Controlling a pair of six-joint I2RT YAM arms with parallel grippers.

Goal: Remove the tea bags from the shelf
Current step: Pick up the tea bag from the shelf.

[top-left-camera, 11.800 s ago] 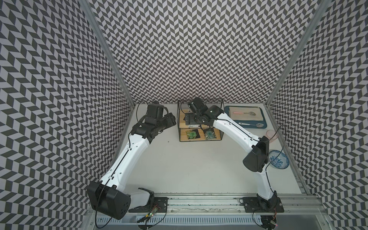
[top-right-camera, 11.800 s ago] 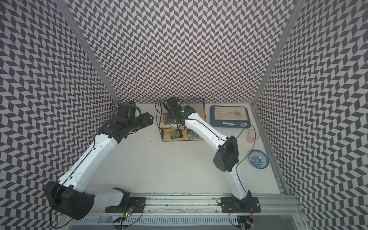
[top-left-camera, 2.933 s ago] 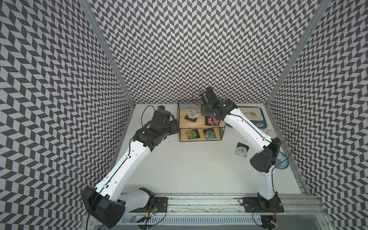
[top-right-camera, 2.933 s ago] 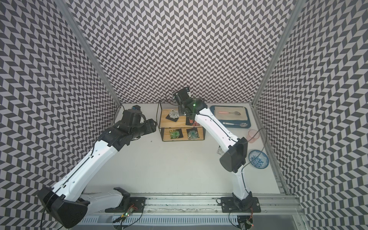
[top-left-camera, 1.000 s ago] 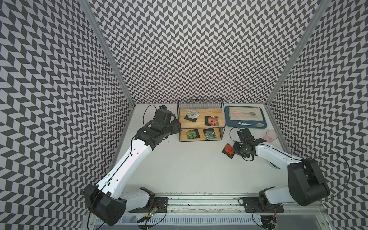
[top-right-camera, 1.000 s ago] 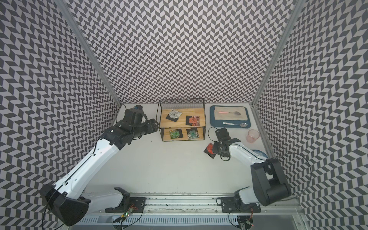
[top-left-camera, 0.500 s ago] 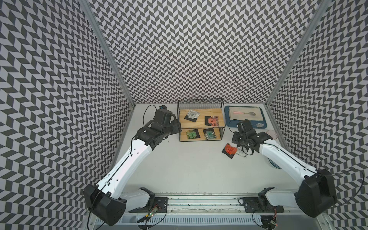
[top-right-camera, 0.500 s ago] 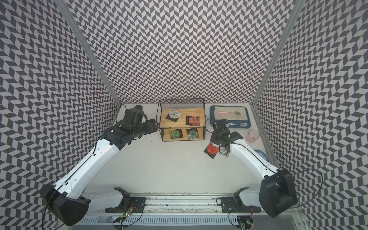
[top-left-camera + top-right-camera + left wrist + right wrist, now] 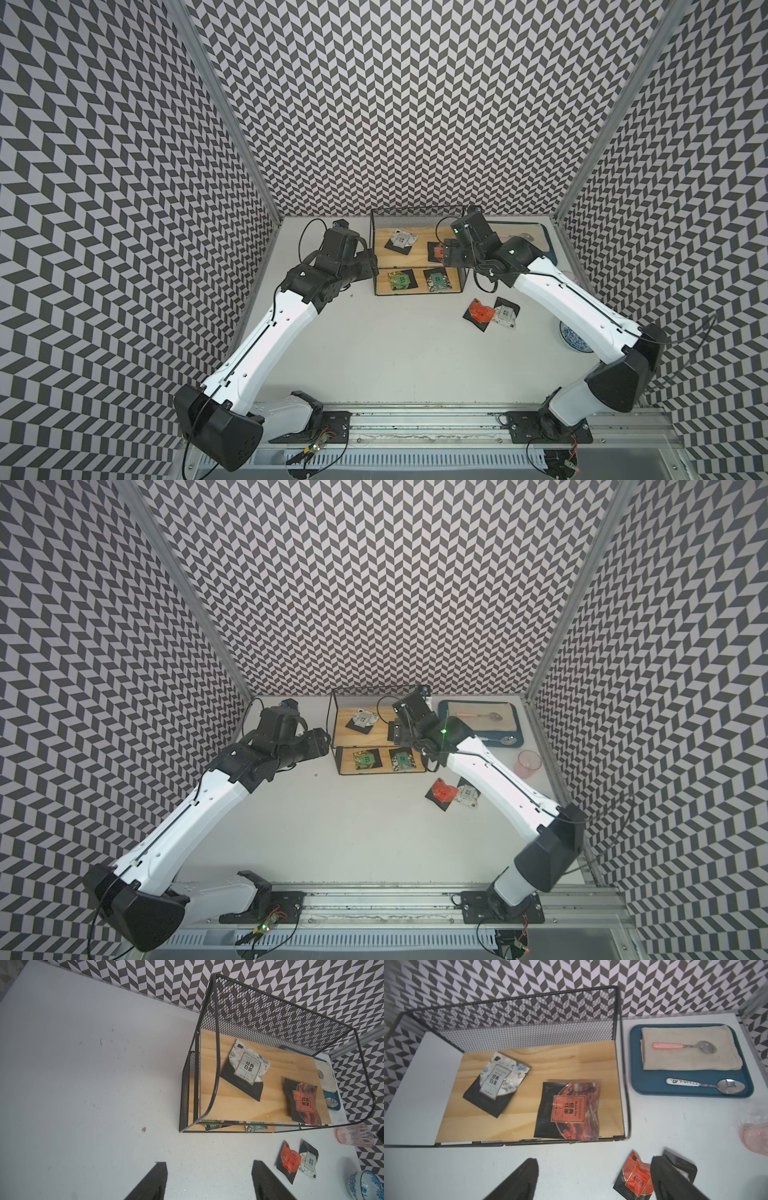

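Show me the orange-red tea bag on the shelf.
The black-backed orange-red square sachet on the black wire shelf's upper wooden board; the white sachet beside it and the green sachets below differ in colour.

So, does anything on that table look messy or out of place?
Slightly untidy, but nothing looks spilled or damaged. An orange-red tea bag and a white tea bag lie overlapping on the table beside the shelf. On its upper board, a white sachet sits crooked across a black sachet.

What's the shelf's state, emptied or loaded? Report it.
Loaded. The shelf holds a white tea bag and a red tea bag on its top board, two green tea bags on the lower board.
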